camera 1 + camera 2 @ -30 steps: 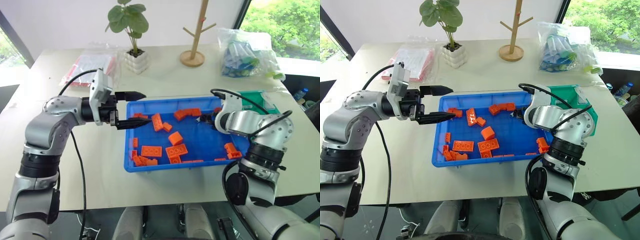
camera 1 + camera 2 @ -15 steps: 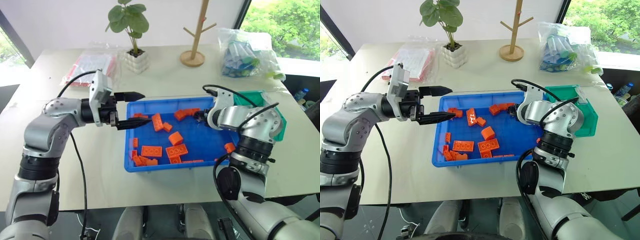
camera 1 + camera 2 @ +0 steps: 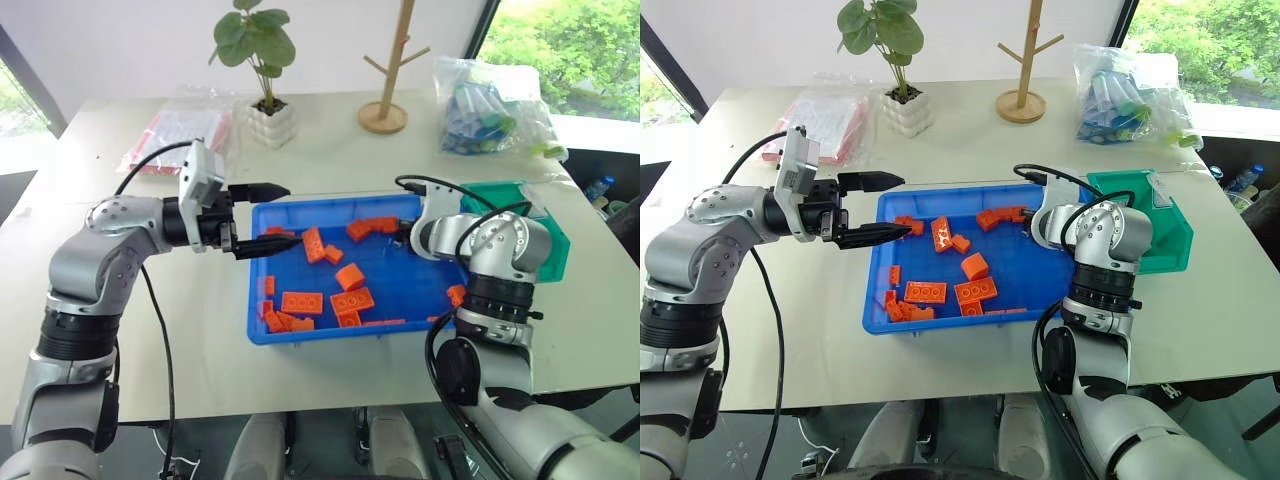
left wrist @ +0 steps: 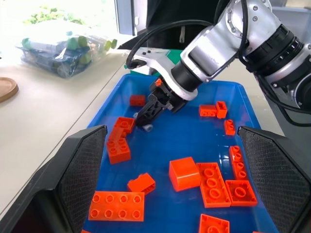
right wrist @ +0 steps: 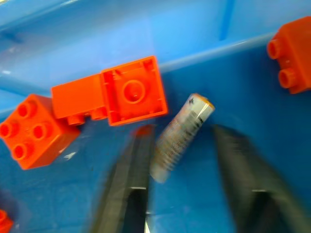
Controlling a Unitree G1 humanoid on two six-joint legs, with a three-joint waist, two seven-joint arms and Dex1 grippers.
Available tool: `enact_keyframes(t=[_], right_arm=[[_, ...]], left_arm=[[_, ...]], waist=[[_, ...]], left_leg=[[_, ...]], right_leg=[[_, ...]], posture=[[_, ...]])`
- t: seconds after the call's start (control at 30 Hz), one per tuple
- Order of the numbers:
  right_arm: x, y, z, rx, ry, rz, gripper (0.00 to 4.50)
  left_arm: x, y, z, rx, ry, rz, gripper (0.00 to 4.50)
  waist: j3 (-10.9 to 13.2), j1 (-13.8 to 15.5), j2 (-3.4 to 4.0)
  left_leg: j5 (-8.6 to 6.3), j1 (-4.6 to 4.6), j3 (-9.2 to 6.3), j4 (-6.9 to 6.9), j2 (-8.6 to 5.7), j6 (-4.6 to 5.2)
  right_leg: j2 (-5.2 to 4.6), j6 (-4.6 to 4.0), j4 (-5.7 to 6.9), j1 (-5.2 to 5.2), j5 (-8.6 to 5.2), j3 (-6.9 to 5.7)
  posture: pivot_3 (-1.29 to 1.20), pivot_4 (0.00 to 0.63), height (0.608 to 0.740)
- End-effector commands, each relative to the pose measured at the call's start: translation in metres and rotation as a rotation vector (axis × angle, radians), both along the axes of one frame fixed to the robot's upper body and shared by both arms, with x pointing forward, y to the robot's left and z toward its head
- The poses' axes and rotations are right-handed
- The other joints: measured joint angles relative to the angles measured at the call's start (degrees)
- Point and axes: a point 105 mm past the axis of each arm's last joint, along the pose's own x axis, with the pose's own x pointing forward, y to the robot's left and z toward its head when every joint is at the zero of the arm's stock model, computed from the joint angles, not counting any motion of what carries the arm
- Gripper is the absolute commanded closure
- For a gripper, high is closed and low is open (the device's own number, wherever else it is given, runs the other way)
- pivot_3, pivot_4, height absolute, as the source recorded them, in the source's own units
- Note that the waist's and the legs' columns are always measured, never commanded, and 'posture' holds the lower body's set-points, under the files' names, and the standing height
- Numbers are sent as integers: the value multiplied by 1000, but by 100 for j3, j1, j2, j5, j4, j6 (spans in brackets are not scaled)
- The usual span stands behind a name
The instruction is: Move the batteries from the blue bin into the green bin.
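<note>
The blue bin [image 3: 330, 335] sits mid-table and holds several orange bricks [image 3: 302, 301]. One silver-grey battery [image 5: 194, 109] lies near the bin's far right corner, beside an orange brick [image 5: 133, 92]. My right gripper [image 4: 146, 121] reaches down into that corner. Its fingers [image 5: 136, 160] flank the battery and are blurred, and in the left wrist view the tips are around it. My left gripper [image 3: 288, 214] hovers level over the bin's left rim, open and empty. The green bin [image 3: 545, 225] stands just right of the blue bin, partly behind my right arm.
A potted plant [image 3: 272, 120], a wooden peg stand [image 3: 385, 115] and a clear bag of bottles [image 3: 490, 110] line the table's far side. A red-and-white packet [image 3: 180, 135] lies far left. Bare tabletop lies left of and in front of the blue bin.
My right wrist rolled and shifted left toward the bin's far right corner, uncovering more of the green bin. Its fingers closed in on the battery. My left arm stayed put.
</note>
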Motion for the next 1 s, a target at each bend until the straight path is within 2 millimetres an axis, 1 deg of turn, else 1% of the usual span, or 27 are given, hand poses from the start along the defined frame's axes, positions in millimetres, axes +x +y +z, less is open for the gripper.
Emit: enact_keyframes(t=[0.03,0.13,0.2,0.3,0.43,0.5,0.53,0.63,0.7,0.73,0.8,0.87,0.93,0.97,1.0], right_arm=[[-5,2,-7,0,26,19,4462],[-8,1,-5,1,26,25,4462],[-10,-3,2,-18,-4,31,4462],[-14,-16,22,-66,-103,46,4462],[-21,-35,65,-84,-278,72,4462],[-27,-49,86,-110,-352,76,4462],[-30,-59,95,-121,-378,64,4462],[-39,-82,114,-156,-417,42,4462],[-45,-97,115,-173,-403,33,4462],[-47,-104,113,-180,-387,22,4462],[-51,-115,103,-181,-342,-5,4462],[-52,-120,91,-152,-307,-23,4462],[-54,-124,78,-142,-267,-36,3452],[-55,-126,75,-148,-254,-39,3227],[-55,-126,72,-155,-246,-39,2735]], left_arm=[[-5,1,16,-20,-72,-12,0],[-4,1,15,-19,-71,-15,0],[-3,0,16,-18,-70,-19,0],[-3,-1,16,-19,-68,-26,0],[-3,0,14,-13,-58,-35,0],[-3,0,12,-10,-49,-42,0],[-3,-1,10,-8,-45,-45,0],[-2,0,7,-4,-34,-51,0],[-1,0,6,-2,-29,-53,0],[0,0,6,-1,-28,-53,0],[1,1,6,0,-26,-55,0],[2,0,6,1,-25,-58,0],[2,-1,7,3,-24,-64,0],[3,-2,7,4,-23,-66,0],[3,-2,7,5,-23,-66,0]], waist=[[0,0,0],[0,9,0],[0,14,1],[2,46,3],[4,42,7],[4,42,7],[4,44,6],[4,48,6],[5,50,5],[5,46,4],[5,50,2],[5,50,1],[5,49,2],[5,53,2],[5,57,2]], left_leg=[[0,1,0,0,0,0],[0,0,-1,0,1,0],[0,0,0,0,1,0],[0,-2,-2,0,-1,0],[0,-6,1,0,-4,0],[0,-6,0,0,-3,0],[0,-6,0,-1,-2,0],[0,-6,1,-1,-1,0],[0,-6,1,-1,0,0],[0,-6,2,-1,0,0],[-1,-7,1,-1,2,1],[-1,-7,3,-1,2,1],[-1,-7,6,0,2,2],[-1,-7,7,0,1,2],[-1,-8,6,1,2,2]], right_leg=[[2,0,0,0,0,0],[1,0,1,0,0,0],[-1,0,0,0,0,0],[-1,0,0,0,0,0],[-7,1,-4,-2,0,2],[-5,2,-4,-2,-1,2],[-5,2,-4,-2,-1,2],[-6,2,-4,-2,-1,2],[-6,3,-7,0,-1,2],[-7,3,-8,0,-1,2],[-6,3,-10,0,-2,1],[-7,3,-12,2,-2,1],[-9,3,-12,2,-1,2],[-9,2,-11,2,-1,2],[-8,2,-11,2,-1,2]], posture=[[0,150,692],[0,150,692],[0,150,692],[0,150,692],[0,150,692],[0,150,692],[0,150,692],[0,150,692],[0,150,692],[0,150,692],[0,150,692],[0,150,692],[0,150,692],[0,150,692],[0,150,692]])
